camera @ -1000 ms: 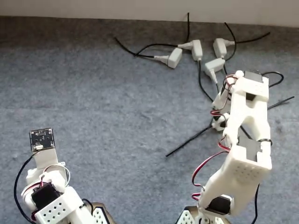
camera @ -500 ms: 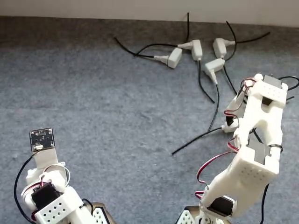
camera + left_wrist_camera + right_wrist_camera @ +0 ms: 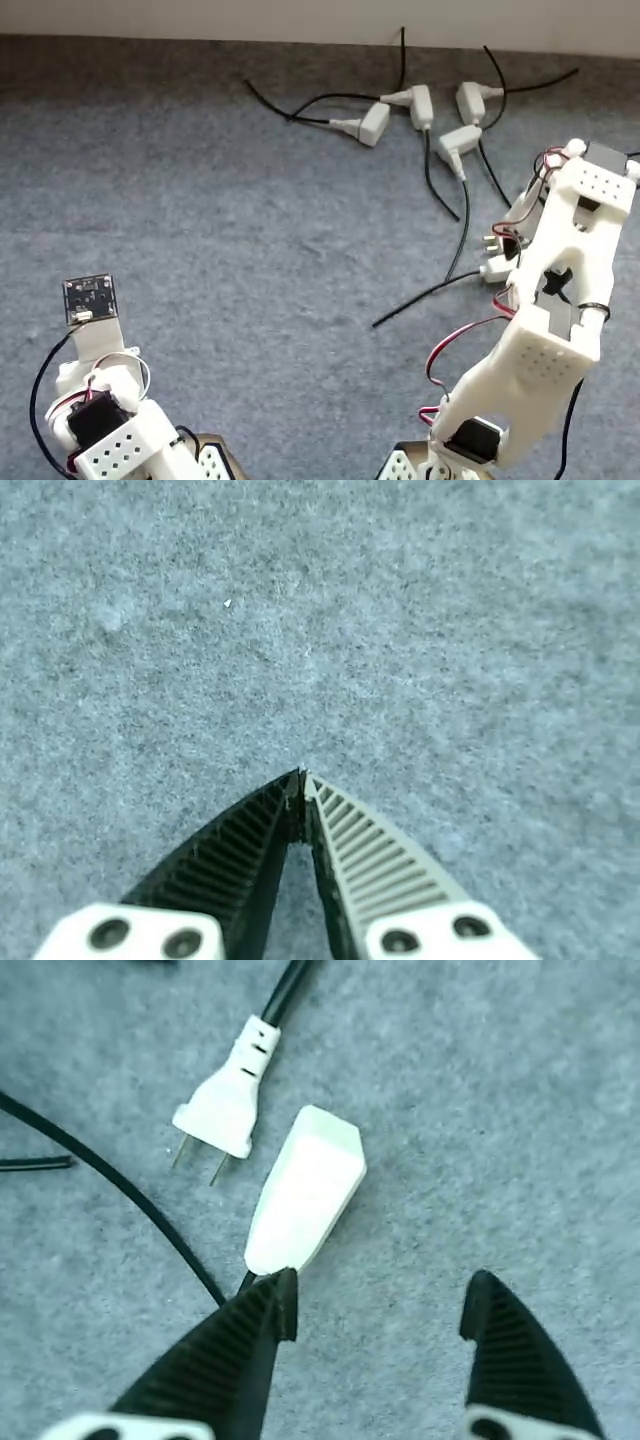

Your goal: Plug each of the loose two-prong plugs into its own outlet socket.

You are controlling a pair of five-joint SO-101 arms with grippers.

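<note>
Looking down the right wrist camera, I see the right gripper [image 3: 383,1282] with its fingers spread wide. A white socket block [image 3: 305,1188] lies with its near end at one fingertip [image 3: 272,1310], and a white two-prong plug [image 3: 222,1105] lies just beside it with its prongs out on the carpet [image 3: 500,1110]. My left gripper [image 3: 303,777] has its fingers pressed together, tips over the carpet.

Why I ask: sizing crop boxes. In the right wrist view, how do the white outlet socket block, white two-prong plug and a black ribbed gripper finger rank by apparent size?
1. white outlet socket block and black ribbed finger: about alike; the finger sits nearer the camera
2. white two-prong plug
</note>
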